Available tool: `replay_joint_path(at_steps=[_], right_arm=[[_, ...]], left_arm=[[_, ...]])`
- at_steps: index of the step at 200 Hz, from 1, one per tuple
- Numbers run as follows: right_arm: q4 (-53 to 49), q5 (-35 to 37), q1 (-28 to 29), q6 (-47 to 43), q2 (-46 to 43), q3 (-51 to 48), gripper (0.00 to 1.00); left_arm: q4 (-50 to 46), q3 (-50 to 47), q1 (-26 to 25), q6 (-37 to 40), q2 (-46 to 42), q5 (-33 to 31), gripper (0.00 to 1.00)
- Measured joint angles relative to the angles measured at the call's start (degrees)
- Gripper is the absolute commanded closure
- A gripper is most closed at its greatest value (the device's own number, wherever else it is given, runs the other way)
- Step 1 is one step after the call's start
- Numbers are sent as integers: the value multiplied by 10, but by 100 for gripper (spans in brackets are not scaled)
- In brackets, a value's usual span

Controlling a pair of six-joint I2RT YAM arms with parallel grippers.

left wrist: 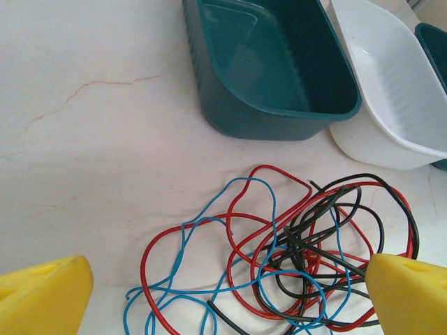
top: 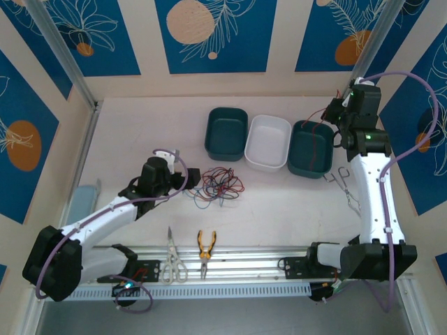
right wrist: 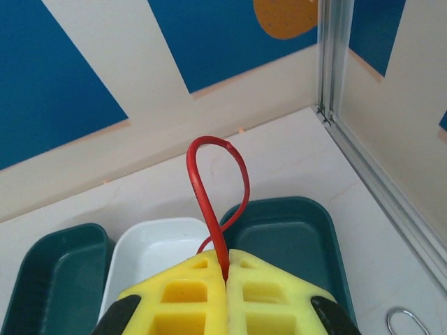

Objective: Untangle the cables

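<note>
The cables (top: pixel 218 185) lie as a loose tangle of red, blue and black wires on the white table, in front of the bins. In the left wrist view this tangle (left wrist: pixel 293 251) spreads between and ahead of my yellow fingertips (left wrist: pixel 42 296). My left gripper (left wrist: pixel 227 300) stands wide open just short of the tangle (top: pixel 190 180), holding nothing. My right gripper (right wrist: pixel 225 269) is shut on a single red cable (right wrist: pixel 202 181) that loops up from its jaws. From above, that gripper (top: pixel 335 117) hangs over the right teal bin (top: pixel 311 164), the red cable (top: pixel 318 139) trailing down into it.
Three bins stand in a row at the back: a teal bin (top: pixel 225 143), a white bin (top: pixel 267 157) and the right teal one. Scissors (top: pixel 171 262) and orange-handled pliers (top: pixel 205 250) lie near the front rail. Metal forceps (top: pixel 343 183) lie beside the right arm.
</note>
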Motion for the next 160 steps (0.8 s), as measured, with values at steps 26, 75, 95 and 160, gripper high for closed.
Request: replay_joint_path(at_steps=[26, 75, 95, 160], right_arm=[[2, 0, -11, 6, 15, -19, 100], [-26, 19, -33, 29, 47, -44, 100], [-38, 29, -44, 39, 58, -54, 100], [-46, 16, -51, 44, 144, -77, 100]], left_arm=[[0, 0, 0, -2, 1, 0, 0], [-2, 1, 0, -4, 10, 0, 0], [-1, 1, 0, -4, 14, 0, 0], [3, 1, 0, -4, 15, 0, 0]])
